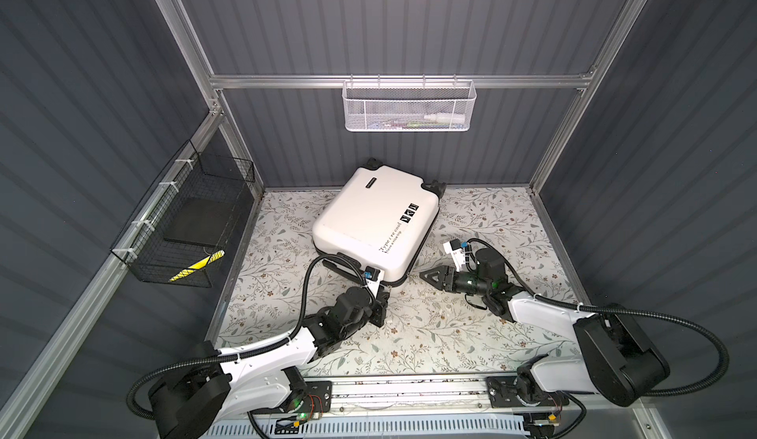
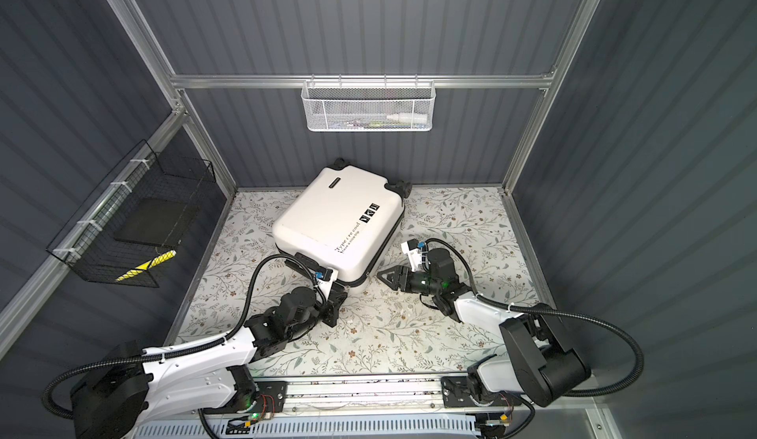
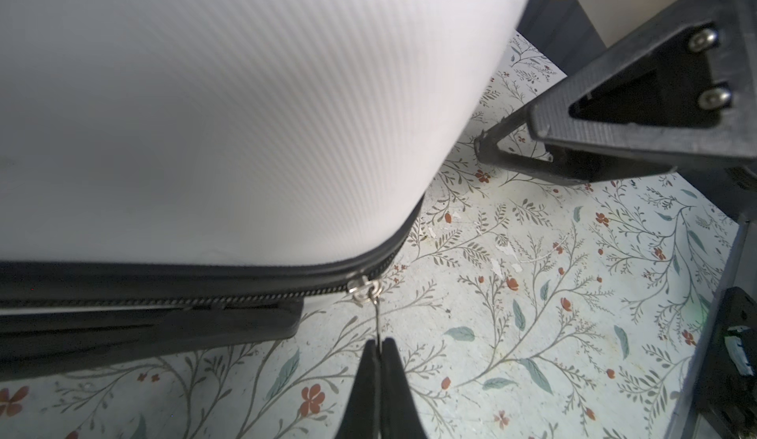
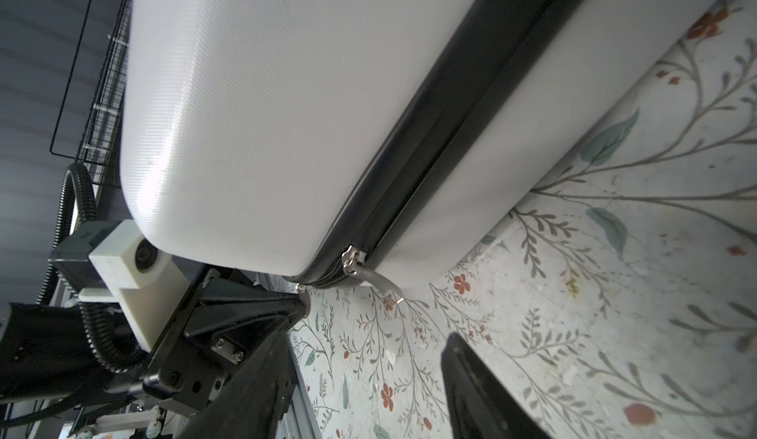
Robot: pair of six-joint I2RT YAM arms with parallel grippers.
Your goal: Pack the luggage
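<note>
At the suitcase's near corner, the left gripper is pinching a thin zipper pull, jaws together on it. Just beside that corner, the right gripper is hovering with jaws apart, holding nothing and facing a second pull that is hanging free.

The suitcase is lying flat and shut on the flowered table, toward the back wall. Packing is, I judge, barely starting, since unzipping comes first.

A bottle is waiting in the white mesh basket. A dark flat thing and a yellow-and-black item are waiting in the black wire basket. Both arms are crowding the one corner.
</note>
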